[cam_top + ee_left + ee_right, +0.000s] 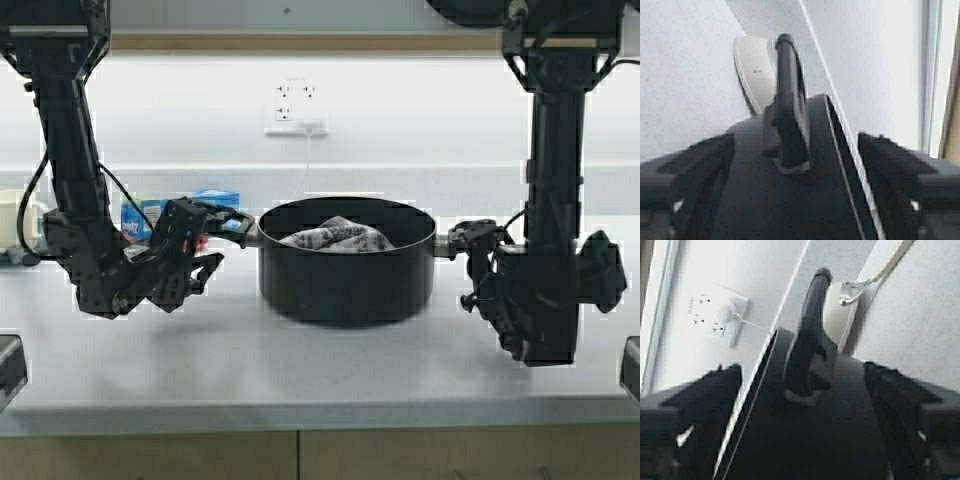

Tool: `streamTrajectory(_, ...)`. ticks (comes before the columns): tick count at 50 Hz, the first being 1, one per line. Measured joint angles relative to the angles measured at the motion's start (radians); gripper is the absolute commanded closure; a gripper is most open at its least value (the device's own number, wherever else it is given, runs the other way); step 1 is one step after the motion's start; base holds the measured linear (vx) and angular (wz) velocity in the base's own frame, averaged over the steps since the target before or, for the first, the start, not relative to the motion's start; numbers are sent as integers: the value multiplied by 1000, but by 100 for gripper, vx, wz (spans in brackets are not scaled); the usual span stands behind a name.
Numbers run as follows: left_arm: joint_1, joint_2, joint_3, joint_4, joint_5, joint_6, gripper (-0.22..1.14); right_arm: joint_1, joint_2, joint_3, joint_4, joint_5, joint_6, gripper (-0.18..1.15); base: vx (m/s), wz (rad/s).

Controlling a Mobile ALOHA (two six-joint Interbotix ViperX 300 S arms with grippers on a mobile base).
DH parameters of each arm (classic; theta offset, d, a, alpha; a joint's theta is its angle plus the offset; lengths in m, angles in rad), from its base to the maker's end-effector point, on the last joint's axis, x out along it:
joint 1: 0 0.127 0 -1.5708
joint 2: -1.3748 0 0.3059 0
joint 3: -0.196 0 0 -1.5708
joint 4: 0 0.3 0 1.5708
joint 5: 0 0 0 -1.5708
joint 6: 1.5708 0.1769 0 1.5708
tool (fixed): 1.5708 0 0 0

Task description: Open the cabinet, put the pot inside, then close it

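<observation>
Countertop (330, 365), pot (347, 272) between open claws (222, 238)

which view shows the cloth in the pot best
The high view: the grey cloth lies crumpled inside the open pot, seen from above. Both wrist views show only the pot's dark outer wall and one side handle each, between open jaws; the cloth is hidden.

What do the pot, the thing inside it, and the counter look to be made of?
The pot: probably coated metal; matte black, rigid thin wall. The cloth inside: grey-white fabric, crumpled folds. The countertop: pale, lightly speckled, smooth; laminate or stone, cannot tell. The left gripper and right gripper flank the handles.
</observation>
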Motion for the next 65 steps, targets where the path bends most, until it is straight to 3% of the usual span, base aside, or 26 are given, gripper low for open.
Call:
streamTrajectory(21,14,17,-74,2,84,-5,-11,-61,25,-77,-52,12,32,-6,1,0)
streamTrajectory(27,15,15,-83,2,100,-6,-6,-94,26,-81,-87,14,44,3,1,0)
streamTrajectory(33,17,17,-92,3,149,-6,20,-101,28,-83,-120,37,38,36,2,-1)
streamTrajectory(41,12,6,-107,12,193,-11,88,-101,26,-92,-175,41,60,97,2,-1)
streamTrajectory(44,15,5,-107,9,199,-20,104,-101,25,-91,-176,41,61,100,0,0)
streamTrajectory(52,14,3,-104,-5,202,-25,85,-101,20,-83,-176,41,71,87,0,0)
streamTrajectory(65,14,-40,-12,-21,153,-25,91,-98,-29,-18,-183,54,71,89,0,0)
